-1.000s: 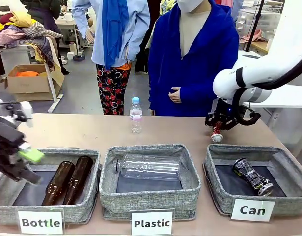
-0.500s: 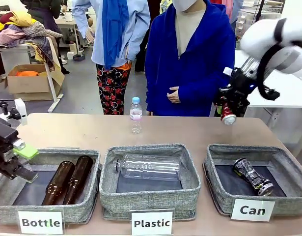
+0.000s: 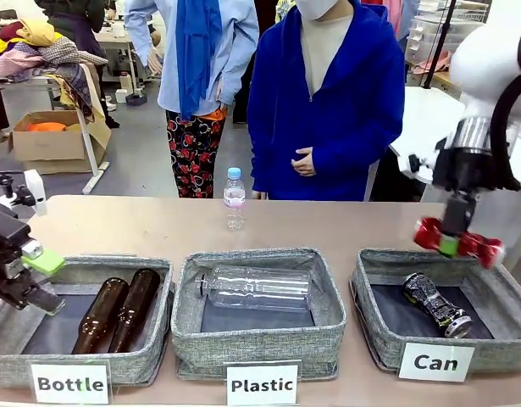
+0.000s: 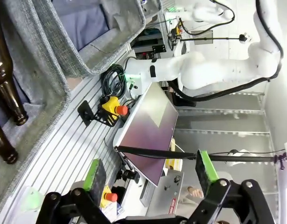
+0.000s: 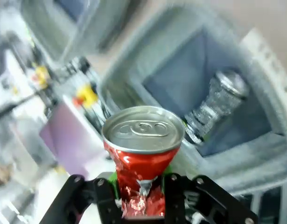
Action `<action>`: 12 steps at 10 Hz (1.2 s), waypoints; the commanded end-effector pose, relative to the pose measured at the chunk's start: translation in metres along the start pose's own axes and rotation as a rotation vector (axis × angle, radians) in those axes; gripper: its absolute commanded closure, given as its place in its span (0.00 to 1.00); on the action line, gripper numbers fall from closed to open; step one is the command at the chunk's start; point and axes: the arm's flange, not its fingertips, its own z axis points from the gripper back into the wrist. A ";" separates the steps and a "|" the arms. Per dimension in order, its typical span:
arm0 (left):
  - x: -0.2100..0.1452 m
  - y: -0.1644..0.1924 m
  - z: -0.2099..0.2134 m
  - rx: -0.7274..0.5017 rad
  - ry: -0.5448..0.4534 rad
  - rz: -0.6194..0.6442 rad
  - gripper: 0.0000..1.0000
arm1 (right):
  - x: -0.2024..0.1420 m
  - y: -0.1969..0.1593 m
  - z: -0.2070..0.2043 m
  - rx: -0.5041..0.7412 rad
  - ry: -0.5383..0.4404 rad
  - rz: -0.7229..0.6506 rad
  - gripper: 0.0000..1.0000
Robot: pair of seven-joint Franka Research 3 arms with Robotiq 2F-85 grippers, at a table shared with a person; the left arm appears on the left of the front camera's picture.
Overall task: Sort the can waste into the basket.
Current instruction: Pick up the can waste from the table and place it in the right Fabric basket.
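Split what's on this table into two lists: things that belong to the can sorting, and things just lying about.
Job:
red can, crushed, clamped in right gripper
black can, lying in "Can" basket

Lying about:
brown bottles in "Bottle" basket
clear bottle in "Plastic" basket
small upright water bottle

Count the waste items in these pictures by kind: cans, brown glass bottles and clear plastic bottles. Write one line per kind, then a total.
Cans: 2, the red can held in the right gripper and the black can lying in the "Can" basket.
Brown glass bottles: 2.
Clear plastic bottles: 2, one lying in the "Plastic" basket, one standing on the table.
Total: 6
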 end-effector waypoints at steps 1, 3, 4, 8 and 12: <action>-0.003 -0.002 0.001 -0.004 0.007 0.007 0.00 | -0.015 0.000 -0.009 -0.356 0.307 0.611 1.00; -0.003 -0.002 0.001 -0.004 0.007 0.007 0.00 | -0.022 0.000 -0.018 -0.407 0.229 0.610 1.00; -0.003 -0.002 0.001 -0.004 0.007 0.007 0.00 | -0.025 0.002 -0.022 -0.454 0.213 0.621 1.00; -0.003 -0.002 0.001 -0.004 0.007 0.007 0.00 | -0.034 0.017 -0.031 -0.527 0.155 0.639 1.00; -0.003 -0.002 0.001 -0.004 0.007 0.007 0.00 | -0.031 0.018 -0.032 -0.539 0.163 0.618 0.00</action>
